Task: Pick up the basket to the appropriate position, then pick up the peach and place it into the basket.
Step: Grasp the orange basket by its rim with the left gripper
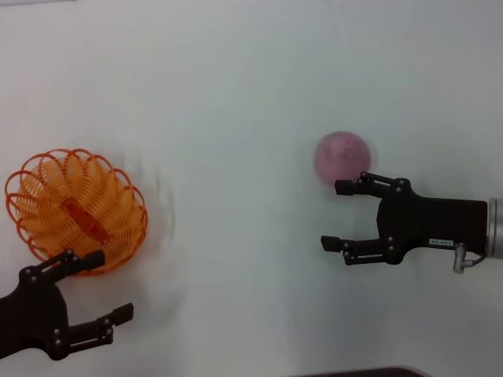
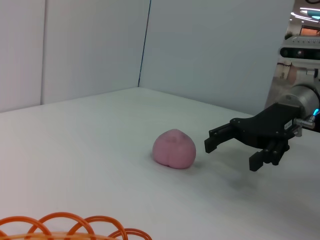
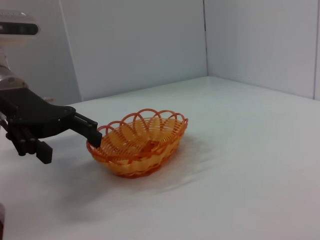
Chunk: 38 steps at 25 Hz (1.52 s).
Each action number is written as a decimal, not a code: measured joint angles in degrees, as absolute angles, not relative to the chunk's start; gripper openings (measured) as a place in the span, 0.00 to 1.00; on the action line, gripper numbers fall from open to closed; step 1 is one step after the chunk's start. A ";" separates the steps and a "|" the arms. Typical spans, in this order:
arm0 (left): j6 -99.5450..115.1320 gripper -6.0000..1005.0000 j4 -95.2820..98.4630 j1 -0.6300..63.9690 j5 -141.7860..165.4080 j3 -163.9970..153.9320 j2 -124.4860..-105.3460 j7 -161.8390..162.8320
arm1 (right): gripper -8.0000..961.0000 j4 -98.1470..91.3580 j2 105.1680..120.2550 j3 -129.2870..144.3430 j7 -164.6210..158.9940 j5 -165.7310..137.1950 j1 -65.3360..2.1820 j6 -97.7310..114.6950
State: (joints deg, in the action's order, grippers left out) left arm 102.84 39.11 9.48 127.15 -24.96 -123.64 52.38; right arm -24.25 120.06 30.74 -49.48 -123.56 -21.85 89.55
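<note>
The orange openwork basket (image 1: pixel 76 208) rests on the white table at the far left; it also shows in the right wrist view (image 3: pixel 140 142), and its rim shows in the left wrist view (image 2: pixel 75 225). My left gripper (image 1: pixel 108 286) is open at the basket's near edge, with one finger at the rim and the other outside it. It also shows in the right wrist view (image 3: pixel 70 146). The pink peach (image 1: pixel 342 155) lies to the right of centre and shows in the left wrist view (image 2: pixel 173 149). My right gripper (image 1: pixel 335 214) is open and empty, just near of the peach.
The white table (image 1: pixel 236 118) stretches between basket and peach with nothing on it. Pale walls (image 3: pixel 135 45) close the far sides. A dark strip at the table's front edge (image 1: pixel 361 372) shows at the bottom.
</note>
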 joint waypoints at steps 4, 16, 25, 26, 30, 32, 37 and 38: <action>102.84 0.87 39.11 9.54 127.13 -24.96 -123.58 52.05 | 1.00 -24.25 120.06 30.58 -49.26 -123.56 -21.88 89.55; 102.48 0.87 39.11 9.49 127.15 -24.96 -123.57 51.76 | 1.00 -24.25 120.06 30.58 -49.13 -123.57 -21.89 89.31; 102.47 0.87 39.11 9.49 127.09 -24.95 -123.57 51.76 | 0.99 -24.26 120.06 30.65 -49.13 -123.58 -21.89 89.29; 102.48 0.87 39.11 9.50 127.08 -24.82 -123.57 51.76 | 1.00 -24.26 120.06 30.66 -49.13 -123.58 -21.89 89.29; 102.96 0.87 39.39 9.79 127.08 -23.74 -123.58 51.95 | 1.00 -24.26 120.06 30.68 -49.13 -123.58 -21.89 89.29; 103.05 0.87 39.65 9.91 127.08 -23.56 -123.60 52.20 | 1.00 -24.26 120.06 30.68 -49.13 -123.58 -21.89 89.28; 103.09 0.87 39.73 10.08 127.08 -23.19 -123.68 52.35 | 1.00 -24.26 120.06 30.62 -49.13 -123.58 -21.89 89.24; 103.13 0.87 39.73 10.24 127.08 -22.91 -123.69 52.67 | 1.00 -24.26 120.06 30.61 -49.13 -123.58 -21.89 89.23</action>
State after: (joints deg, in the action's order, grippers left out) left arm 103.13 39.73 10.24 127.08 -22.91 -123.69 52.67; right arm -24.26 120.06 30.61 -49.13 -123.58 -21.89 89.23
